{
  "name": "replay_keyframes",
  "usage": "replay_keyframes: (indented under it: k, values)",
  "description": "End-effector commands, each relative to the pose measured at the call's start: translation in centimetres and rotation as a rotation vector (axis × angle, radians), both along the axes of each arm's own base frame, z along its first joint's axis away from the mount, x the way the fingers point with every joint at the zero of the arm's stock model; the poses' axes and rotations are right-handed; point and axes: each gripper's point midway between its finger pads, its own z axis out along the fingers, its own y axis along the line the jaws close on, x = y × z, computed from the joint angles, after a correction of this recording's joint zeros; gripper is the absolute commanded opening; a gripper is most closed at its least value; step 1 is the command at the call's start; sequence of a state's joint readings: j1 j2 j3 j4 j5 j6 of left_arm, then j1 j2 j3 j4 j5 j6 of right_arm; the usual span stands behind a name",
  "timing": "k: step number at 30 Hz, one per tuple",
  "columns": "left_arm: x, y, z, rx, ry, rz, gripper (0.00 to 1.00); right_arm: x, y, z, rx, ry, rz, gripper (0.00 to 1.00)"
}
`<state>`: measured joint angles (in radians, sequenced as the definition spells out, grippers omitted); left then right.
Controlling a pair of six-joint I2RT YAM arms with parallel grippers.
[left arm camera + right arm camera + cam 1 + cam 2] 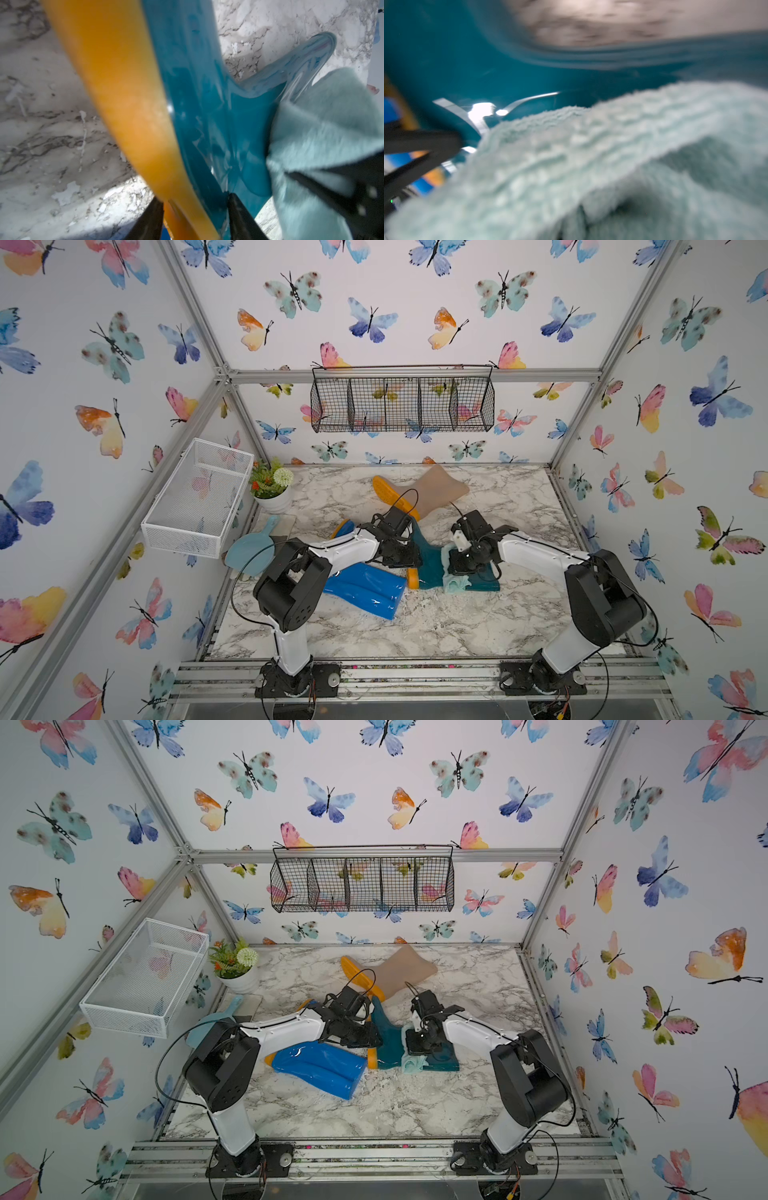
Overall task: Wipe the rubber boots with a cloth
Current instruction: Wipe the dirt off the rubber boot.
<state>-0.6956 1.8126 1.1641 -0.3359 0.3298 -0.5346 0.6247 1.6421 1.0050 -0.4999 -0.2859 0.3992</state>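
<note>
Cloth (591,166), bunched, is pinched in the right gripper (463,568) and pressed on the teal boot (430,564) mid-bench (415,635). Left gripper (193,209) straddles that boot's orange sole edge; whether it clamps, I cannot tell. Blue boot (365,589) lies just beside the sole, and beige boot (436,489) lies near the back edge. Bare marble runs along the front and right edges.

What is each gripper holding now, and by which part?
The right gripper holds the cloth by a bunched fold. The left gripper straddles the teal boot at its sole edge; whether it grips cannot be told.
</note>
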Motion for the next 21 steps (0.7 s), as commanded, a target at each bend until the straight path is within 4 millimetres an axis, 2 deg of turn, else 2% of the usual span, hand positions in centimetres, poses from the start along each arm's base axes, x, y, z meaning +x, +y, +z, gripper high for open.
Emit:
replay_keyframes:
  k: [1, 4, 8, 10, 12, 14, 16, 18, 21]
  values:
    - [0.0, 0.5, 1.5, -0.009, -0.066, 0.002, 0.54, -1.4, 4.4, 1.1, 0.113, -0.009, 0.08, 0.02]
    - [-0.6, 0.7, 0.4, -0.002, -0.033, 0.002, 0.5, -2.5, 2.7, -1.2, 0.076, 0.003, 0.052, 0.02]
    - [-1.2, 0.8, -0.7, 0.004, 0.003, 0.003, 0.45, -3.7, -4.6, -4.9, -0.189, 0.072, -0.064, 0.02]
    - [-1.3, 0.9, -0.8, 0.005, 0.003, 0.007, 0.42, -4.2, -7.7, -5.4, -0.229, 0.104, -0.137, 0.02]
    - [-1.5, 1.0, -0.9, 0.004, 0.009, 0.004, 0.38, -4.3, -8.9, -5.0, -0.212, 0.084, -0.172, 0.02]
    - [-1.8, 1.0, -1.0, 0.003, 0.016, 0.003, 0.34, -4.0, -8.1, -4.0, -0.155, 0.054, -0.166, 0.02]
    - [-2.1, 0.9, -1.2, 0.0, 0.023, -0.002, 0.3, -3.7, -6.1, -2.9, -0.06, 0.024, -0.144, 0.02]
    - [-2.3, 0.8, -1.6, -0.004, 0.032, -0.004, 0.26, -3.7, -3.4, -1.8, -0.012, -0.034, -0.078, 0.02]
    - [-2.4, 0.8, -1.8, -0.003, 0.037, -0.008, 0.21, -4.9, 1.8, -0.5, 0.029, -0.103, 0.081, 0.02]
